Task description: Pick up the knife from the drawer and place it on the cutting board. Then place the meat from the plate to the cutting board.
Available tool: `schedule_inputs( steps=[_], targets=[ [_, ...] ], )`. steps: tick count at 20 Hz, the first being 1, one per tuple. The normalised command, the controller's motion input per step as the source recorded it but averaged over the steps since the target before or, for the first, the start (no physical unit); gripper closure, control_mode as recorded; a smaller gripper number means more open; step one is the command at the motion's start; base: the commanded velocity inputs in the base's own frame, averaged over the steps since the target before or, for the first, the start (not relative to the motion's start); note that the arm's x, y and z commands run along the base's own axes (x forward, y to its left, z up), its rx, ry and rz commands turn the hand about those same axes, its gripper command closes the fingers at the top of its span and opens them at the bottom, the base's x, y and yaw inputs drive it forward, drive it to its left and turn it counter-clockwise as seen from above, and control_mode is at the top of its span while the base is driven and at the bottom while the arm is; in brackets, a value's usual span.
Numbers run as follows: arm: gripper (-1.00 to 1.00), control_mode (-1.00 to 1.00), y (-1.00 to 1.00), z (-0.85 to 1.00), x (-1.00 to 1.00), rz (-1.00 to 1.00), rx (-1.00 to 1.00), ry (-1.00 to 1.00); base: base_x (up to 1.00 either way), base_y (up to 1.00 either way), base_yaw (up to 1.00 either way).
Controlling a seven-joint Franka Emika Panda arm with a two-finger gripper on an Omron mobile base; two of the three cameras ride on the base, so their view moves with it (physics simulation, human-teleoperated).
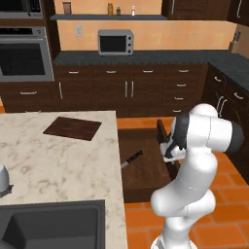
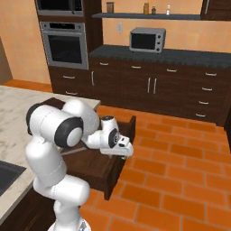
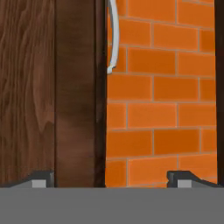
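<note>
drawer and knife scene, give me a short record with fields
drawer: pulled open beside the island counter
knife: lying inside the drawer, not held
cutting board: flat on the marble counter, nothing on it
gripper: open, empty, straddling the drawer's front panel
silver handle: on the panel's floor side

orange brick-pattern floor [image 2: 180, 153] runs between dark brown cabinets [image 1: 126, 90] with silver handles. a dark worktop [image 1: 146, 57] along the back wall carries a silver toaster oven [image 1: 115, 42]. above it hangs a shelf [image 1: 107, 17] with small jars, against an orange-tan wall [image 2: 20, 40]. a built-in wall oven [image 2: 64, 44] stands at the left. the near marble island [image 1: 58, 155] holds a dark sink [image 1: 51, 226].
</note>
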Motion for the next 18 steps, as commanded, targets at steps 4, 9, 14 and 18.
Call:
schedule_inputs(
  steps=[4,9,14,18],
  targets=[
    [-1.00,-1.00,-1.00,0.06,-0.53,-0.04,-0.33,0.00,0.00,0.00,0.00],
    [-1.00,-1.00,-1.00,0.01,-0.66,-0.07,-0.21,-0.01,0.00,0.00,0.00],
    [-1.00,-1.00,-1.00,0.42,-0.35,-0.09,0.10,-0.01,0.00,0.00,0.00],
    [-1.00,-1.00,-0.46,1.00,0.00,-0.11,0.15,-0.08,0.00,0.00,0.00]
  ],
)
